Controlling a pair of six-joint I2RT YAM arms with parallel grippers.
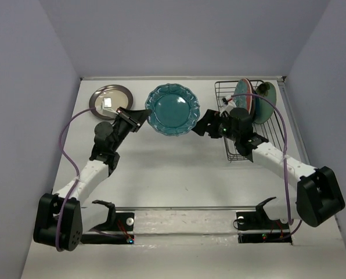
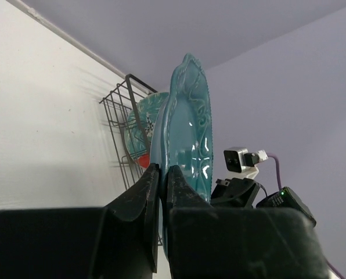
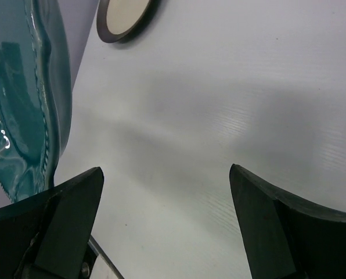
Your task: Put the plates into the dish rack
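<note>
The white bench (image 1: 179, 174) carries the black wire dish rack (image 1: 220, 93) at its far right corner, with several plates (image 1: 247, 97) standing on edge inside. Just left of the rack, at the far middle, is the scalloped teal plate (image 1: 173, 109), and the left hand (image 1: 135, 119) is clamped tight on its left rim. A cream plate with dark rim (image 1: 111, 100) lies flat at the far left. The right hand (image 1: 203, 127) sits by the teal plate's right edge, fingers spread wide, gripping nothing.

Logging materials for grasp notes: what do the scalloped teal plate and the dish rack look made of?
The scalloped teal plate: likely glazed ceramic, glossy; sharp highlights, embossed rim. The dish rack: thin wire, probably coated metal, black; finish unclear at this size.
</note>
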